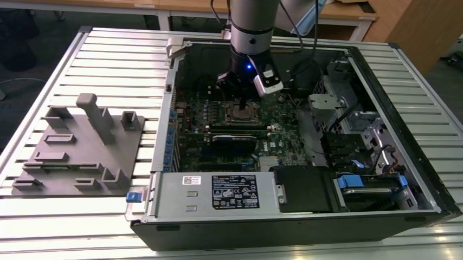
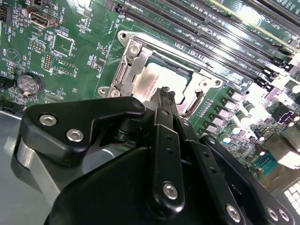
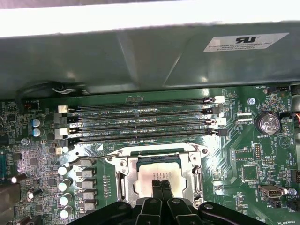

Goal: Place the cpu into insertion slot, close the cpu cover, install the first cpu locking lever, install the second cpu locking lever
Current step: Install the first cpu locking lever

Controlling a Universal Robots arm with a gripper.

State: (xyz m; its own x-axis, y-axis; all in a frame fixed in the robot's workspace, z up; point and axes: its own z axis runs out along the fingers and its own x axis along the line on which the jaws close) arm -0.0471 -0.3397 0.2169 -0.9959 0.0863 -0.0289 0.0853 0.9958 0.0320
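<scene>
Presently noted: one cpu (image 3: 143, 180), lying flat in the insertion slot (image 3: 158, 160), silvery metal top facing up. Square in outline, so no long axis; edges parallel to the memory slots (image 3: 140, 123). One cpu cover (image 3: 127, 178), lying flat around the cpu, with the metal top showing through its square window.

One tool (image 3: 161, 183), fingers pressed together with nothing pinched between them. Tips poised over the middle of the cpu in both wrist views; contact with the metal top cannot be confirmed.

Memory slots: four, long, narrow and black, side by side, just beside the insertion slot. One coin cell (image 3: 267, 123) on the green motherboard (image 3: 234, 159), well apart from the insertion slot.

In the exterior view: one open computer case (image 1: 405, 108) lying on a slatted worktop (image 1: 108, 49), with one arm (image 1: 253, 21) reaching down into it above the insertion slot. One grey fixture block (image 1: 79, 157) on the worktop, just beside the case on the exterior view's left.
</scene>
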